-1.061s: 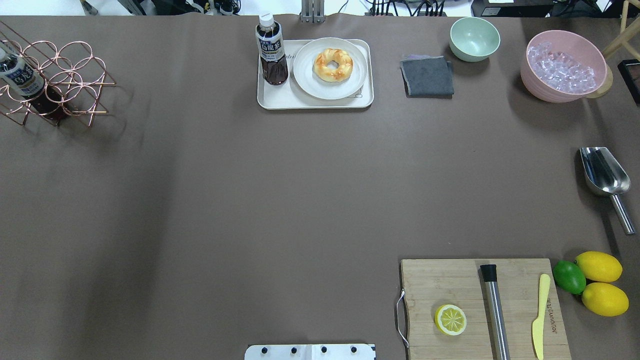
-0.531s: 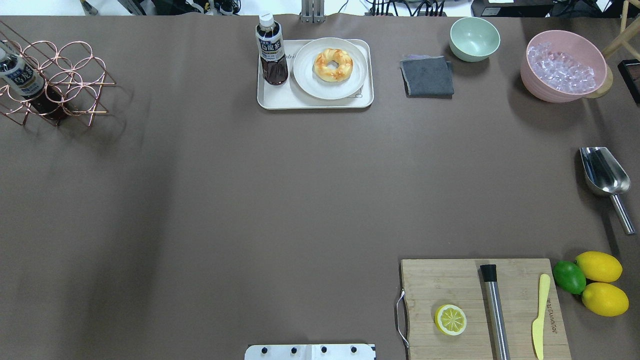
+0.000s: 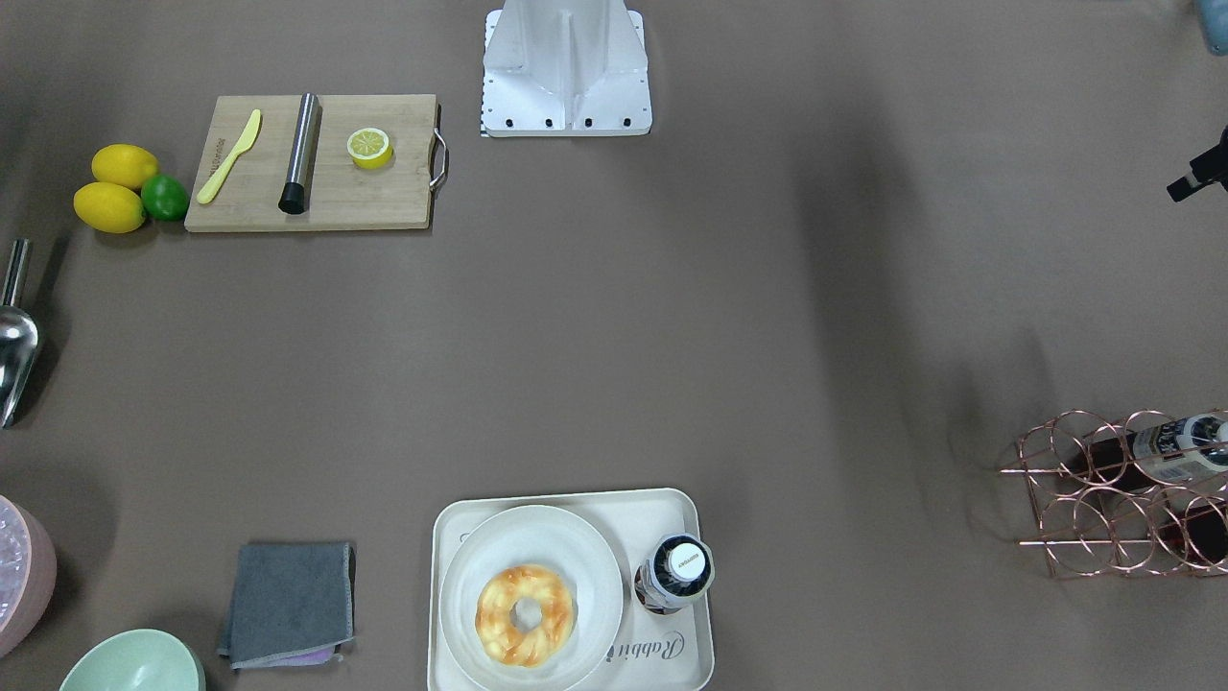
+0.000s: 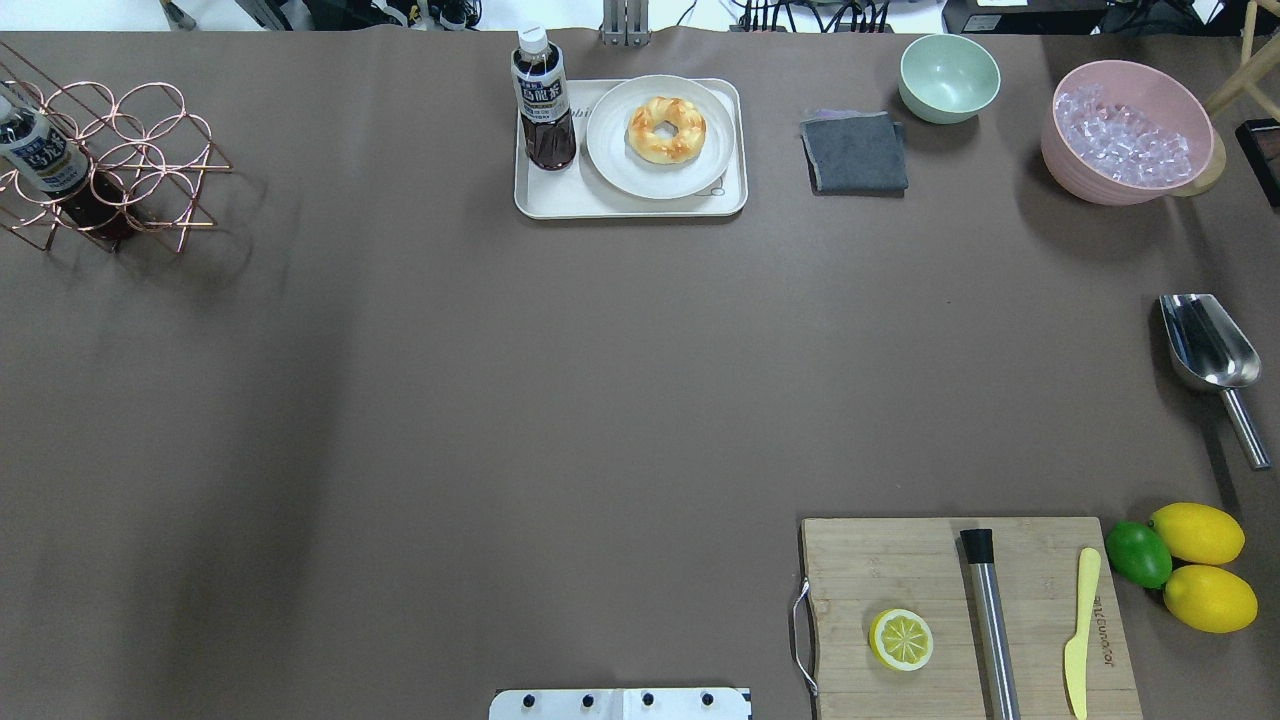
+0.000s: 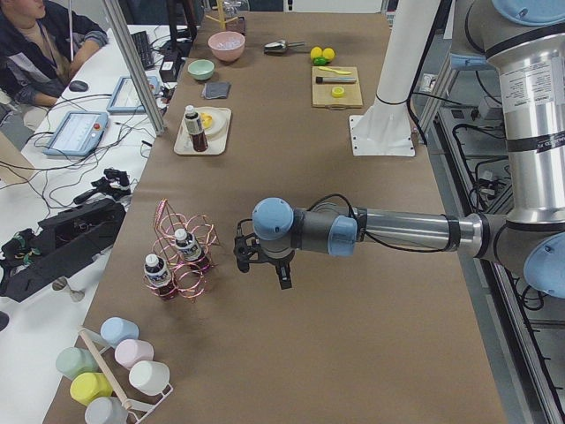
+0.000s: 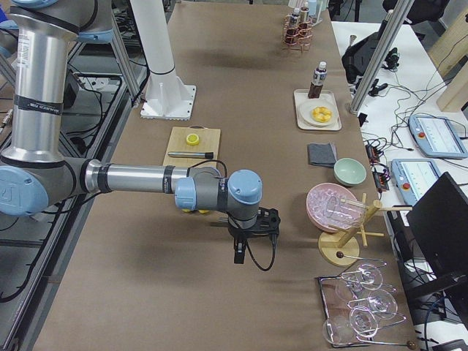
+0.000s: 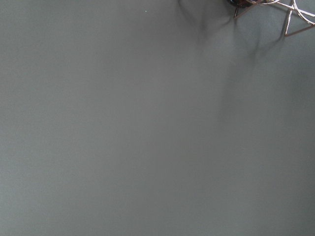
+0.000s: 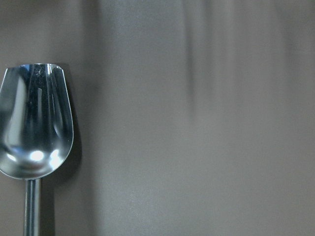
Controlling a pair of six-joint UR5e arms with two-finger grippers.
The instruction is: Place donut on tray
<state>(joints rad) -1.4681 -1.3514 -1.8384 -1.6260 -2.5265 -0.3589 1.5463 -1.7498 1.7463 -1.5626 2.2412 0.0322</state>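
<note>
Resting on the plate inside the tray, the donut lies at the table's far edge, roughly midway between the grippers. The left gripper hangs by the rack and the right gripper near the scoop; I cannot tell whether their fingers are spread or closed.

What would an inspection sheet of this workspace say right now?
Surface: brown table, no spills seen.
Job's things: donut lies on a white plate that sits on the tray, beside an upright bottle.
Clutter: cutting board with half lemon, steel rod, yellow knife; scoop; pink ice bowl; green bowl; grey cloth; copper rack.
End effectors: left end effector and right end effector hang over table away from the tray; open or shut cannot tell.
Cables: cable loops below the right wrist.
Surroundings: person seated at a side desk.
</note>
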